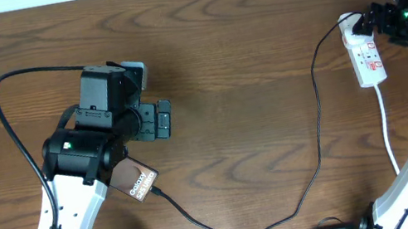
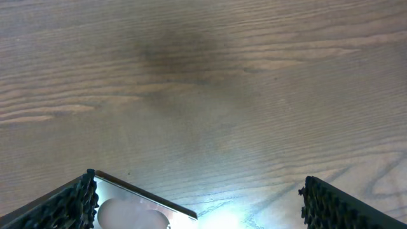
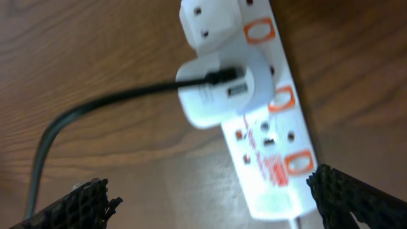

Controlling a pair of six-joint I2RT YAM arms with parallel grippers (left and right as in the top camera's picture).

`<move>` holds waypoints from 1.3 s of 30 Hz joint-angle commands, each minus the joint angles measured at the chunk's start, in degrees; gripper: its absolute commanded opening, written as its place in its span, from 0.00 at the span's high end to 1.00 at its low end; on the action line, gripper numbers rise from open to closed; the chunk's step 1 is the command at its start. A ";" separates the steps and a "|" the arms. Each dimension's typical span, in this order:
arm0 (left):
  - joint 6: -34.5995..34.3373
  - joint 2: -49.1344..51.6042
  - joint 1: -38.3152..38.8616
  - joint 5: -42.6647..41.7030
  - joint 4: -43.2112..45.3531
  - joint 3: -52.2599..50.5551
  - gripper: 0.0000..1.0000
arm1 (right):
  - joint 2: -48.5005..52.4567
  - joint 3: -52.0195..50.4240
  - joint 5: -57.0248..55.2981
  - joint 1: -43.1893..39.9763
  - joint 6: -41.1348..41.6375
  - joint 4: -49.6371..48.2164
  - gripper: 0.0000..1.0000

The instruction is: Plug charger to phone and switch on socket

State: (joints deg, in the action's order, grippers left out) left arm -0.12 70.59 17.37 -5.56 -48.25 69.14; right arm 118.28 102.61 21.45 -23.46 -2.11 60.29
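The phone (image 1: pixel 138 179) lies flat on the table under my left arm, lettering up. Its glossy corner also shows in the left wrist view (image 2: pixel 143 203). The charger's black cable (image 1: pixel 321 136) runs from the phone's lower end (image 1: pixel 155 193), where its plug tip appears to sit in the phone, across to a white adapter (image 3: pixel 216 89) on the socket (image 1: pixel 367 60). My left gripper (image 1: pixel 161 118) (image 2: pixel 198 184) is open and empty, above and beside the phone. My right gripper (image 1: pixel 379 20) (image 3: pixel 210 187) is open and empty over the socket's (image 3: pixel 273 146) far end.
The socket's white cord (image 1: pixel 387 133) runs toward the front edge near my right arm's base. A black cable (image 1: pixel 6 116) loops from my left arm at the far left. The wooden table (image 1: pixel 228 60) spans the whole view.
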 commanded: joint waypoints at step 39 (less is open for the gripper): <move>0.52 -0.61 0.13 1.14 -0.17 1.33 0.01 | 12.15 1.79 10.32 -0.09 -11.17 -5.22 0.01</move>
State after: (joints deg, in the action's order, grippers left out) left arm -0.12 70.59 17.37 -5.56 -48.23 69.14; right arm 128.92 103.66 28.86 -23.62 -14.96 54.59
